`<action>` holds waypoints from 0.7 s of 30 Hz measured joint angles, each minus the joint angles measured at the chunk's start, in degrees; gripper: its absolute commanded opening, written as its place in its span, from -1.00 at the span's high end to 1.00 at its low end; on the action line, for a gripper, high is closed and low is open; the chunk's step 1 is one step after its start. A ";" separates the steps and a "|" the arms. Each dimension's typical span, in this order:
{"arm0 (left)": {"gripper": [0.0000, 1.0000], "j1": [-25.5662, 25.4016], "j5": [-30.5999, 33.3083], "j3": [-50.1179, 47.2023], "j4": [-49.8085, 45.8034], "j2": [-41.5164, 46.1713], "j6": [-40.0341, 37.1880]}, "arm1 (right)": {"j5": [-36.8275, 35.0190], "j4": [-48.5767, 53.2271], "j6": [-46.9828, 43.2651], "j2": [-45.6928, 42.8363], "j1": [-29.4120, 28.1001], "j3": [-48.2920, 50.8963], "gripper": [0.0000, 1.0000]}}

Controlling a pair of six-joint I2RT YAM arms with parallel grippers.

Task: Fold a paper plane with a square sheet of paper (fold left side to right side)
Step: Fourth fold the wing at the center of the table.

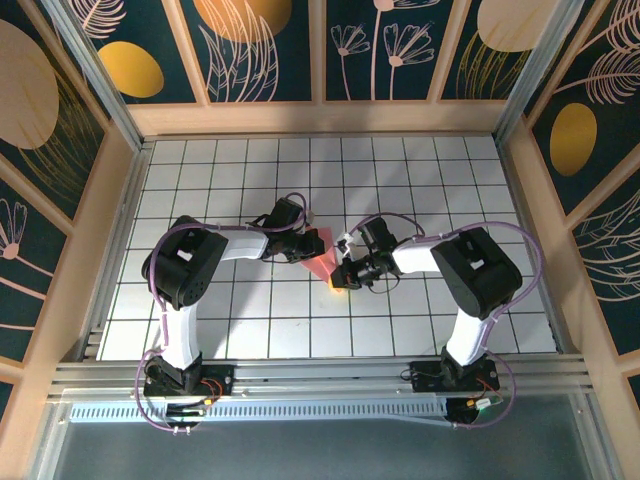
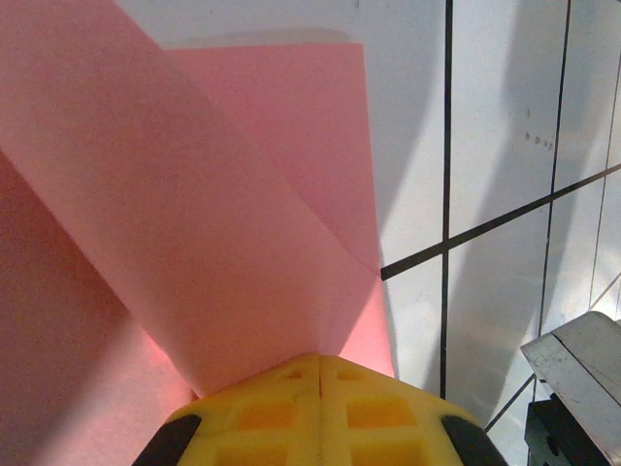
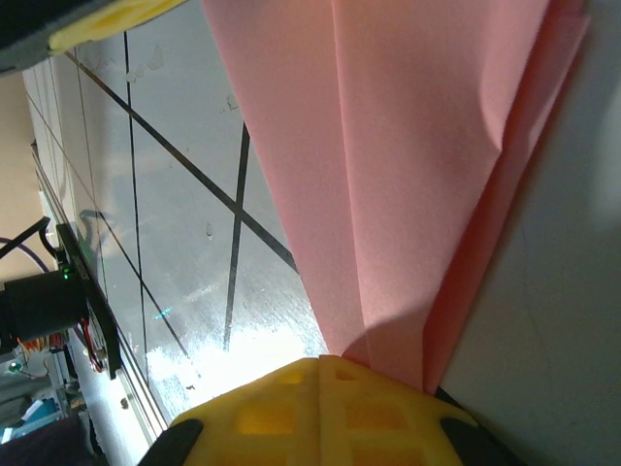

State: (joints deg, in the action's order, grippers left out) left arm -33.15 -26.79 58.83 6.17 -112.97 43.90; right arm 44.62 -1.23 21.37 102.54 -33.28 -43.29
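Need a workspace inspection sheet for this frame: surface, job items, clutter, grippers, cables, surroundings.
Surface: white grid-tiled table, glare patches in the right wrist view.
Job's things: pink paper, partly folded with overlapping layers, tapering to a point, lying between the two arms mid-table.
Clutter: nothing seen.
Grippers: left gripper, yellow jaws shut on the pink paper; right gripper, jaws shut on its narrow end.
Cables: purple cables loop along both arms, off the paper.
Surroundings: floral wall panels in wooden frames; aluminium rail at the near edge carrying the arm bases.
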 measured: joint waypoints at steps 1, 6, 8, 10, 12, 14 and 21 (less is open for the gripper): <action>1.00 -0.02 0.04 0.00 0.00 0.00 0.00 | -0.02 -0.15 -0.02 -0.20 -0.04 0.31 1.00; 1.00 -0.04 0.07 0.00 -0.02 0.00 0.00 | 0.00 -0.04 -0.22 -1.38 -0.33 1.62 1.00; 1.00 -0.04 0.07 0.00 -0.02 0.00 0.00 | 0.02 1.38 -0.48 -2.14 -0.61 2.16 1.00; 1.00 -0.04 0.07 0.00 0.00 0.00 0.00 | -0.02 3.02 -0.68 -2.91 -0.87 2.51 1.00; 1.00 -0.04 0.07 0.00 0.00 0.00 0.00 | -0.13 5.33 -1.01 -3.87 -0.96 2.80 1.00; 1.00 -0.04 0.07 0.00 0.00 0.00 0.00 | -0.20 7.30 -1.11 -5.25 -0.81 2.86 1.00; 1.00 -0.04 0.07 0.00 -0.02 0.04 0.00 | 0.42 8.59 -1.18 -10.49 1.44 1.53 1.00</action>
State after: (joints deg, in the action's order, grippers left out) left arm -33.19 -26.72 58.83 6.15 -112.92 43.90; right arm 45.04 7.35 20.18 92.05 -31.83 -41.76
